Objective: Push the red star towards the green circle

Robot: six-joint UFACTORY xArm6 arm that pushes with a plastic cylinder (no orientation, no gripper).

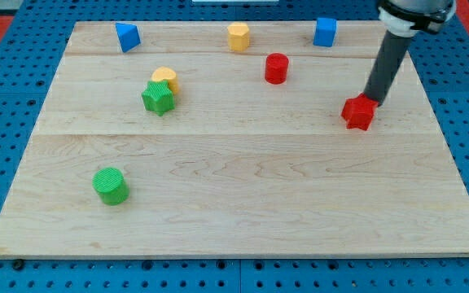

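The red star (358, 112) lies at the view's right, a little above the board's middle height. My tip (374, 99) sits right at the star's upper right edge, touching or nearly touching it. The dark rod rises from there toward the view's top right. The green circle (110, 185) stands far off at the view's lower left.
A red cylinder (276, 68) stands up and left of the star. A green star (158, 98) touches a yellow block (164, 79) at left. A blue triangle (127, 37), a yellow block (238, 37) and a blue cube (325, 32) line the top edge of the wooden board (243, 212).
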